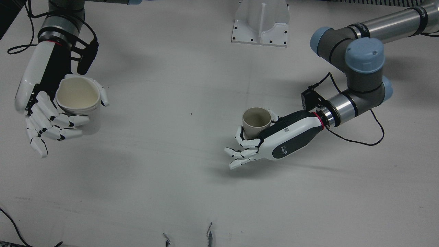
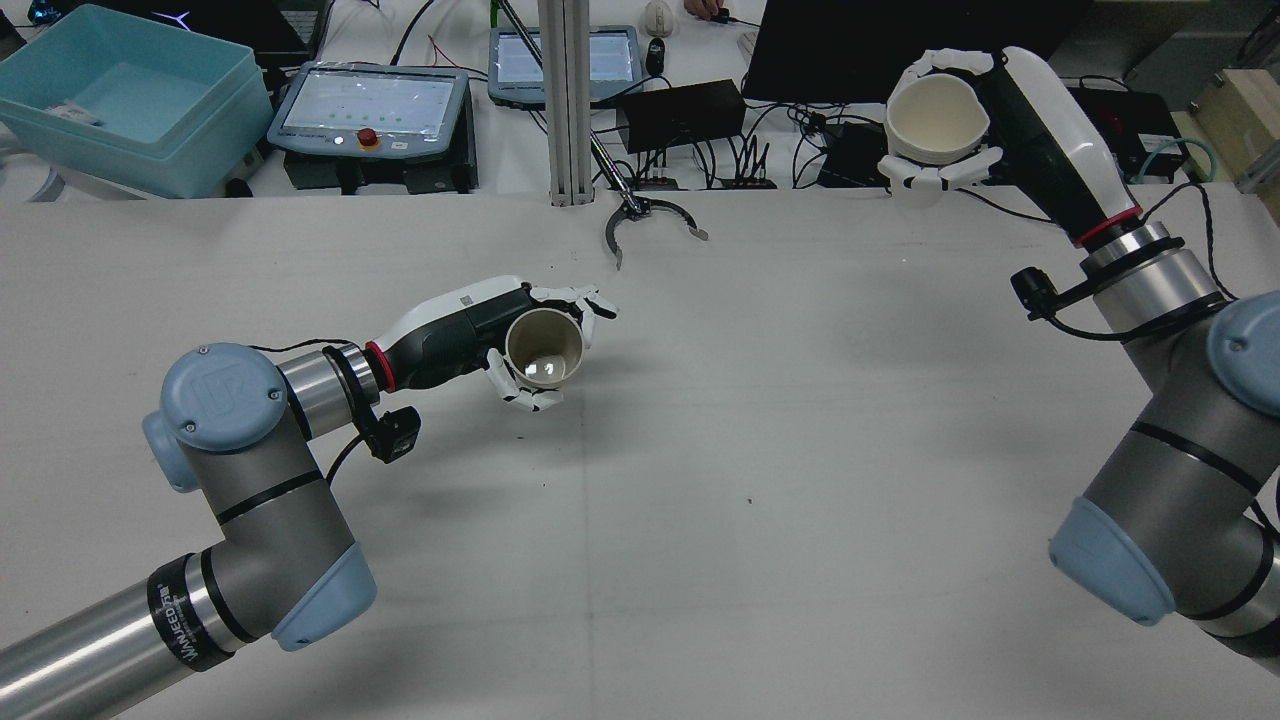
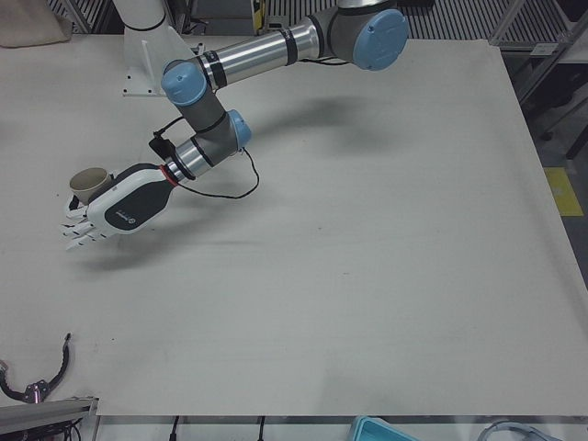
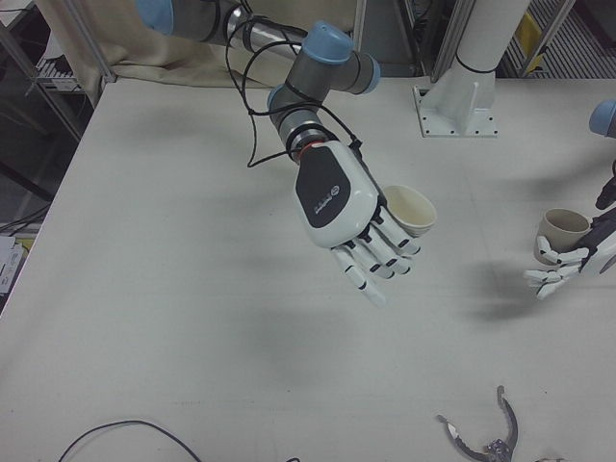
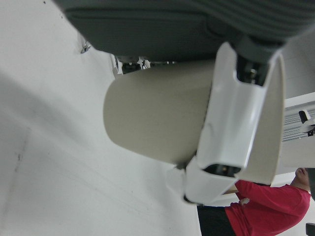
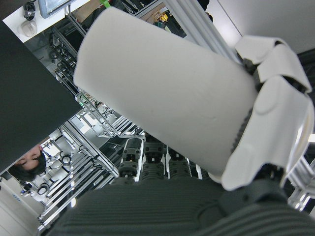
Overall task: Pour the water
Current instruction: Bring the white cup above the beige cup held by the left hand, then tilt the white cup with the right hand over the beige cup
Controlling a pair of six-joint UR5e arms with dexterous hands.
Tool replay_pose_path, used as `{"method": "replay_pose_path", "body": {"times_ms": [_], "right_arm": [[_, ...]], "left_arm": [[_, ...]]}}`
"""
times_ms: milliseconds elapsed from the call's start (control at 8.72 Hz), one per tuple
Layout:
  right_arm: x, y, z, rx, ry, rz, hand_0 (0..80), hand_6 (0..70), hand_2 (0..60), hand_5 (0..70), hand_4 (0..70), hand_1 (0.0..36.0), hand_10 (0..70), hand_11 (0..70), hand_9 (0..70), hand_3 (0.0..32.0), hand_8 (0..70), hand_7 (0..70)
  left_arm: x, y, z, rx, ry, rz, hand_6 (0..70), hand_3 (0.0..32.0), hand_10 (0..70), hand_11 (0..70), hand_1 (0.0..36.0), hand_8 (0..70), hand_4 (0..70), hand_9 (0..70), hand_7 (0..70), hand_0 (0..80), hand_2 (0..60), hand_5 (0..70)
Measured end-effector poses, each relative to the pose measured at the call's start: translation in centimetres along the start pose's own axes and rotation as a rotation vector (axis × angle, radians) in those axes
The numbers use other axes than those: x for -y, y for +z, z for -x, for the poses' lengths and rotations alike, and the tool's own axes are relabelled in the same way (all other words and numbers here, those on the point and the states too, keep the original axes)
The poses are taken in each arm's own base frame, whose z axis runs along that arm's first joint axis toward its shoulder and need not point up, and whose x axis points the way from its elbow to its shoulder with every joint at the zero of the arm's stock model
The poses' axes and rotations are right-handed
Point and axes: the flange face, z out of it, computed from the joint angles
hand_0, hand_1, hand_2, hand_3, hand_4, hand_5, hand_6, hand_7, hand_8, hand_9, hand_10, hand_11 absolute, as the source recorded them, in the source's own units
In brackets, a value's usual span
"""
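Note:
My left hand (image 1: 281, 139) is shut on a small beige cup (image 1: 256, 120), upright and low over the table's middle; they also show in the rear view, hand (image 2: 450, 330) and cup (image 2: 545, 348), and in the left-front view, hand (image 3: 124, 209) and cup (image 3: 90, 182). My right hand (image 1: 41, 103) is shut on a larger white cup (image 1: 78, 95) and holds it high above the table, roughly upright. The rear view shows this hand (image 2: 1045, 130) and cup (image 2: 938, 118), as does the right-front view, hand (image 4: 337, 197) and cup (image 4: 409, 212). I see no water in the white cup.
A white arm pedestal (image 1: 260, 22) stands at the robot's side of the table. A dark metal claw-shaped part (image 2: 650, 215) lies at the operators' edge. Off the table are a teal bin (image 2: 130, 95) and control pendants (image 2: 375, 105).

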Motion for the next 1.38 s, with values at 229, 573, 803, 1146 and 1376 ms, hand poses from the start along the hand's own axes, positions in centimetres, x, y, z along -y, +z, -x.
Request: {"method": "replay_pose_path", "body": {"times_ms": [229, 573, 803, 1146, 1376], "right_arm": [[-5.2, 0.0, 1.9, 0.002, -0.126, 0.061, 61.4, 41.9, 60.0, 70.0, 25.7, 36.0, 8.5, 15.8, 42.9, 0.0, 32.6, 42.3], [-12.8, 0.9, 1.7, 0.034, -0.319, 0.13, 59.6, 40.2, 60.0, 70.0, 24.5, 36.0, 9.1, 16.7, 42.4, 0.0, 32.1, 39.8], [-18.9, -0.1, 0.3, 0.041, -0.402, 0.184, 57.7, 38.4, 60.0, 70.0, 23.8, 36.0, 9.4, 16.9, 42.1, 0.0, 31.8, 37.3], [-26.2, -3.1, -1.6, 0.034, -0.493, 0.29, 56.9, 36.9, 60.0, 70.0, 24.1, 36.0, 9.1, 16.4, 41.5, 0.0, 31.1, 36.2], [-27.1, -3.9, -2.2, 0.025, -0.534, 0.316, 56.7, 36.4, 60.0, 70.0, 24.0, 36.0, 9.4, 16.7, 41.3, 0.0, 31.0, 35.4]], "left_arm": [[-1.3, 0.5, 1.6, 0.047, -0.009, 0.023, 10.0, 0.0, 8.6, 16.0, 36.0, 2.8, 45.1, 5.3, 29.8, 64.7, 60.0, 70.0], [-3.6, 1.4, 3.8, 0.082, -0.025, 0.057, 10.7, 0.0, 9.2, 17.3, 36.0, 3.4, 42.6, 5.9, 29.9, 80.0, 60.0, 70.0], [-4.2, 1.7, 4.2, 0.091, -0.028, 0.064, 10.7, 0.0, 9.3, 17.5, 36.0, 3.5, 41.5, 6.0, 29.6, 80.0, 60.0, 70.0], [-4.4, 2.1, 4.0, 0.108, -0.026, 0.076, 10.9, 0.0, 9.5, 17.9, 36.0, 3.7, 40.7, 6.2, 29.8, 80.0, 60.0, 70.0], [-4.3, 2.1, 3.9, 0.11, -0.024, 0.077, 10.4, 0.0, 9.4, 17.8, 36.0, 3.4, 40.5, 5.9, 29.4, 80.0, 60.0, 70.0]]}}
